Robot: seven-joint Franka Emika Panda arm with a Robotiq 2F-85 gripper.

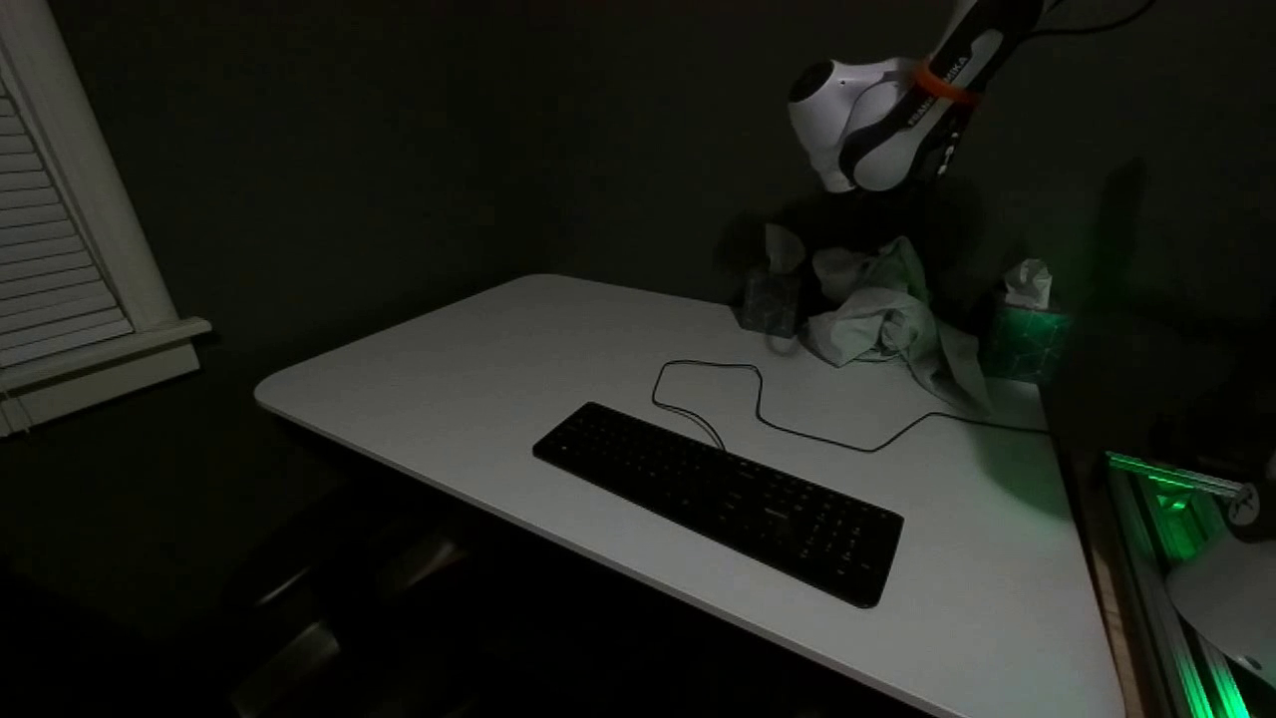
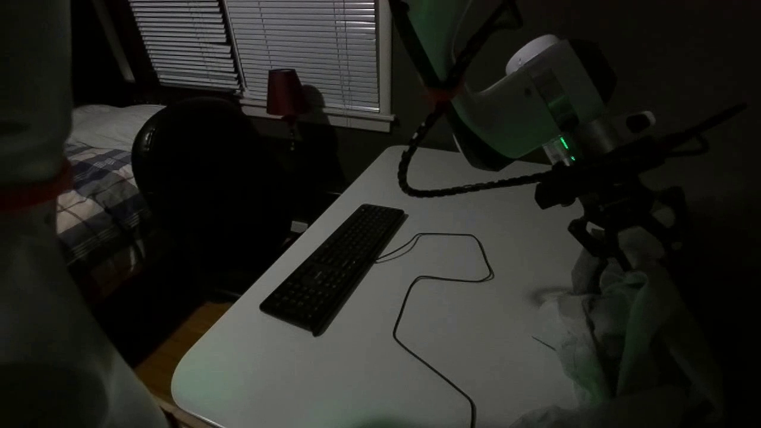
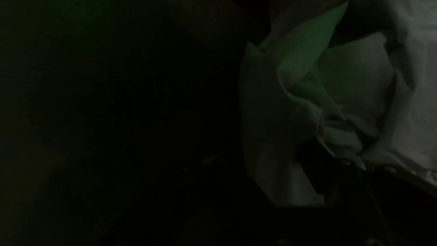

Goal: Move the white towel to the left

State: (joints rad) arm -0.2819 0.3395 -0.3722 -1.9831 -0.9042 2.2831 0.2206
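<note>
The white towel (image 1: 887, 324) lies crumpled in a heap at the back right of the white table in an exterior view. It also shows at the lower right of an exterior view (image 2: 624, 339) and fills the right side of the wrist view (image 3: 362, 78). My gripper (image 2: 645, 246) is just above the towel, pointing down at it; in an exterior view it is lost against the dark wall. In the wrist view my gripper (image 3: 264, 157) looks open, with towel cloth showing between the dark fingers. Darkness hides the left finger's outline and any contact with the cloth.
Tissue boxes stand on both sides of the towel, one dark (image 1: 771, 302) and one green-lit (image 1: 1027, 337). A black keyboard (image 1: 723, 499) lies near the table's (image 1: 429, 369) front edge, its cable (image 1: 812, 436) running toward the towel. A dark chair (image 2: 205, 196) stands beside the table.
</note>
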